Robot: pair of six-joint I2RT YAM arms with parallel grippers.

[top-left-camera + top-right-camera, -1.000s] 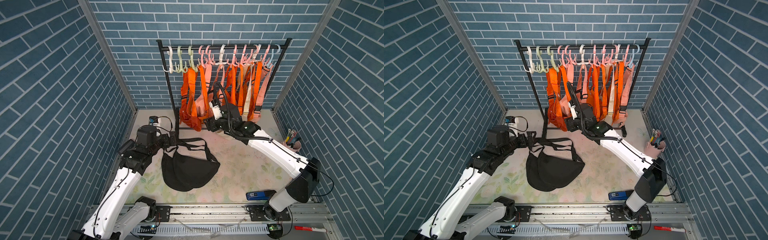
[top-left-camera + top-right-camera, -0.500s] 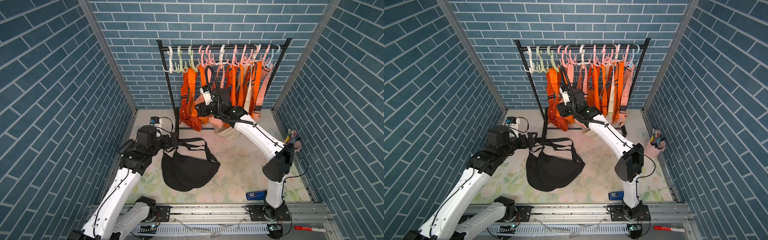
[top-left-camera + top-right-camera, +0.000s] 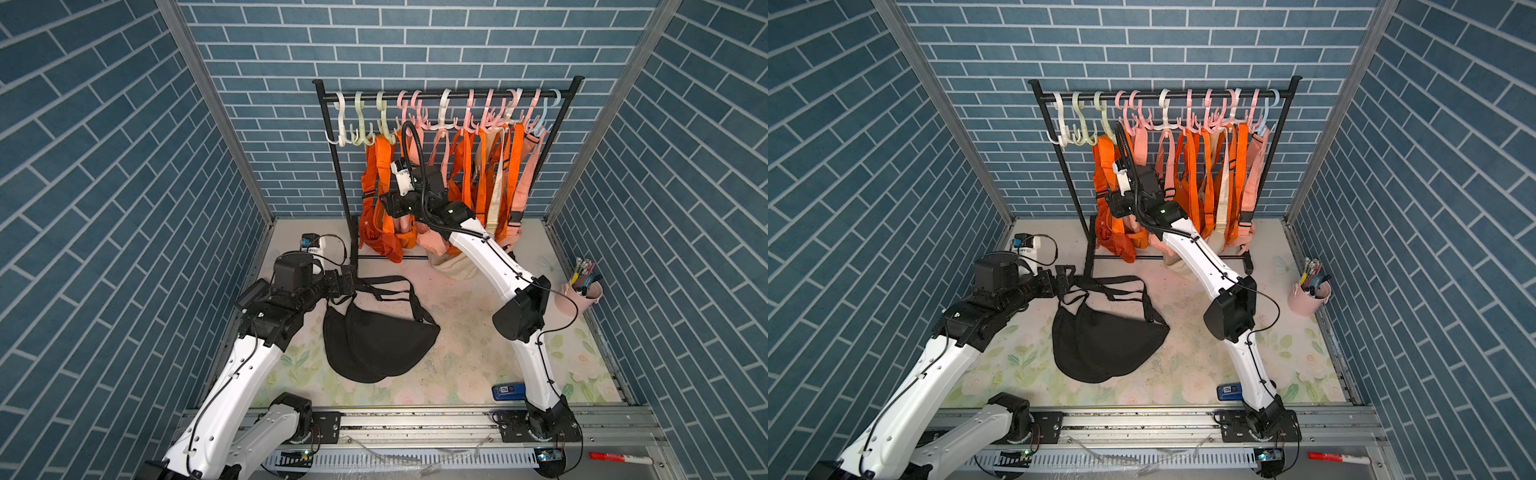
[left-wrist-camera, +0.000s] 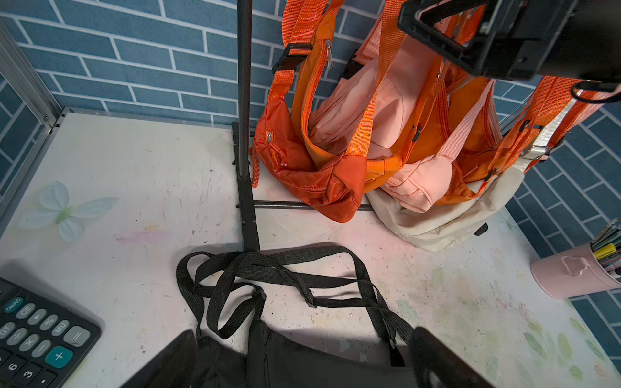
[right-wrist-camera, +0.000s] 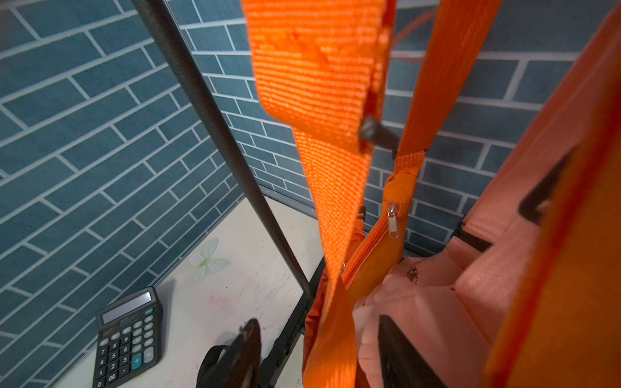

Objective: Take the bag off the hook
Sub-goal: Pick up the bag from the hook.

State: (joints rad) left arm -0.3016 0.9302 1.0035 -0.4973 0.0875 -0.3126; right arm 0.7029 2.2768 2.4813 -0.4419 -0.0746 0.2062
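A black rack (image 3: 449, 95) carries several pastel hooks (image 3: 383, 124) with orange, pink and cream bags hanging from them. My right gripper (image 3: 388, 203) (image 3: 1113, 203) is raised among the leftmost straps. In the right wrist view it (image 5: 317, 320) is open, its jaws standing apart on either side of the strap (image 5: 336, 201) of an orange bag (image 3: 380, 237) (image 4: 302, 168), with gaps showing. A black bag (image 3: 374, 340) (image 3: 1100, 345) lies flat on the table. My left gripper (image 3: 345, 282) (image 4: 304, 332) hangs open and empty well above its tangled straps (image 4: 268, 268).
A calculator (image 4: 33, 336) (image 5: 129, 339) lies at the far left of the table. A pink pen cup (image 3: 582, 291) stands at the right edge, and a blue device (image 3: 509, 390) lies near the right arm's base. The rack's post (image 4: 243, 100) and foot stand between the arms.
My right arm has lifted and swung left along the rack to the leftmost orange straps, and its jaws have narrowed. The left arm and the black bag have not moved.
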